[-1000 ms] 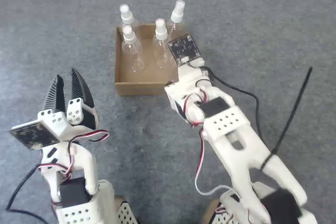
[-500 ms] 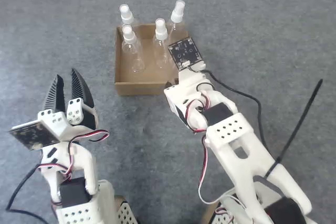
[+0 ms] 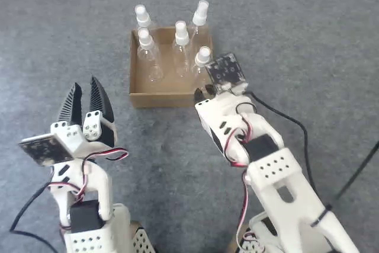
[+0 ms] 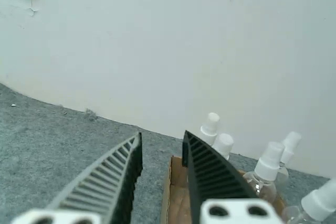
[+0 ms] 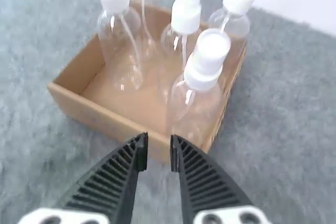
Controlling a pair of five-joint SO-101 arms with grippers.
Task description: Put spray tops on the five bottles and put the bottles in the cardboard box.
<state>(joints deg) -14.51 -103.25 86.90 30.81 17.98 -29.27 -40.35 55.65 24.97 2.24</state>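
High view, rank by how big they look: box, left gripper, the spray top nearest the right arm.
1. box
2. left gripper, raised and likely nearer the camera, so it looks bigger than it is
3. spray top, clearly smallest

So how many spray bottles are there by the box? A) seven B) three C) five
C: five spray bottles with white tops stand clustered at the cardboard box.
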